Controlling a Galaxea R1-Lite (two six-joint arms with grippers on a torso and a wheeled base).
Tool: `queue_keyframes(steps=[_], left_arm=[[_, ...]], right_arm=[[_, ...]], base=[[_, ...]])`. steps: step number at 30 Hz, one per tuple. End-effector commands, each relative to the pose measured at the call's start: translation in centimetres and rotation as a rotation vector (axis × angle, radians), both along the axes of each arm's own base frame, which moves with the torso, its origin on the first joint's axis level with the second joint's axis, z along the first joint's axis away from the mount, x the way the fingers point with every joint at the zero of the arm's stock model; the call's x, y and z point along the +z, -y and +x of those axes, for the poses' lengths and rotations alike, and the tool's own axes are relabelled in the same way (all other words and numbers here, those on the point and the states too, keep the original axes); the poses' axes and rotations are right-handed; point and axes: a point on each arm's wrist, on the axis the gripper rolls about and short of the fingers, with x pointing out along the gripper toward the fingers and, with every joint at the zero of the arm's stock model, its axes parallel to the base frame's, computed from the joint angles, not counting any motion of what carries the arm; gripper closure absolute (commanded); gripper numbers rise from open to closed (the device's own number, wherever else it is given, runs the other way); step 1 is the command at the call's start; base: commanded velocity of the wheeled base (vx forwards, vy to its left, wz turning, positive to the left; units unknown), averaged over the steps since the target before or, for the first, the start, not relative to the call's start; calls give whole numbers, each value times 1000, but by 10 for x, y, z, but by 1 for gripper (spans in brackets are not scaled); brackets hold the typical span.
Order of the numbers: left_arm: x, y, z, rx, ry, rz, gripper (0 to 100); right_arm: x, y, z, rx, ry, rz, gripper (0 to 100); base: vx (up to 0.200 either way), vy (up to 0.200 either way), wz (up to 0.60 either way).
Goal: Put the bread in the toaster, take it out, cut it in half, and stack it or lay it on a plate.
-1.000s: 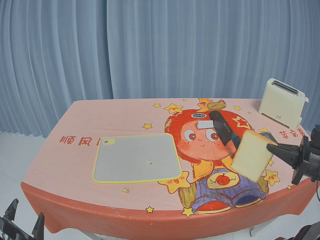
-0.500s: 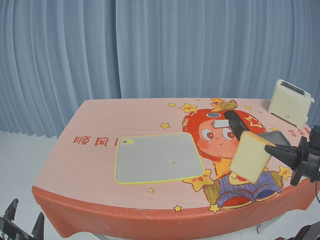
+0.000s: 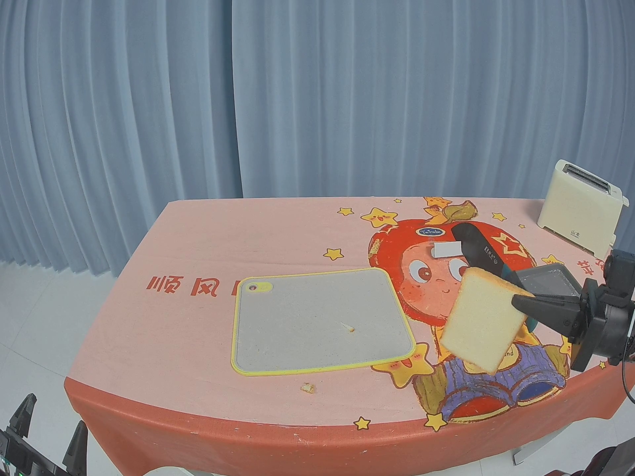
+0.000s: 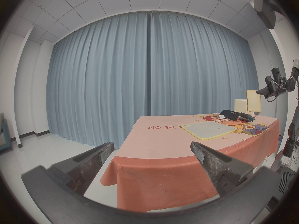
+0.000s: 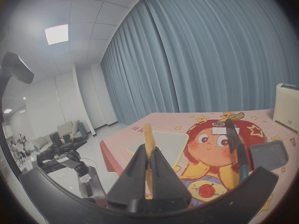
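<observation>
A pale bread slice [image 3: 479, 318] hangs upright and tilted above the table's right front, with my right gripper [image 3: 518, 301] shut on its edge. In the right wrist view the bread slice [image 5: 149, 140] is edge-on between the right gripper's [image 5: 149, 150] black fingers. The cream toaster [image 3: 582, 207] stands at the far right corner, its slot bare. A black knife [image 3: 486, 254] lies beside a dark grey square plate [image 3: 550, 279]. The grey cutting board [image 3: 321, 318] with a yellow rim lies at table centre. My left gripper [image 4: 152, 159] is open, low off the table's left front corner.
A printed pink cloth covers the table [image 3: 218, 246]. One crumb [image 3: 348, 328] lies on the board and another crumb [image 3: 306, 387] near the front edge. Blue curtains hang behind. The left half of the table has free room.
The head camera has shifted, sliding the whole scene right. Against the table, my right gripper has carried the bread a little left, toward the cutting board. The left gripper has kept still.
</observation>
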Motion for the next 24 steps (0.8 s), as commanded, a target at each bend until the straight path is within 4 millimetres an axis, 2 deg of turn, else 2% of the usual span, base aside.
queue_keyframes(steps=[1, 8, 16, 24], left_arm=[[-5, 0, 1, -1, -18, -1, 0], [-5, 0, 1, -1, -18, -1, 0], [-5, 0, 1, -1, -18, -1, 0], [-5, 0, 1, -1, -18, 1, 0]], right_arm=[[3, -5, 0, 19, -22, 28, 100], [2, -12, 9, 17, -95, 90, 100], [6, -23, 16, 25, -172, 249, 100], [3, -30, 23, 20, -272, 301, 100]], base=[[0, 0, 0], [0, 0, 0], [0, 0, 0], [0, 0, 0]])
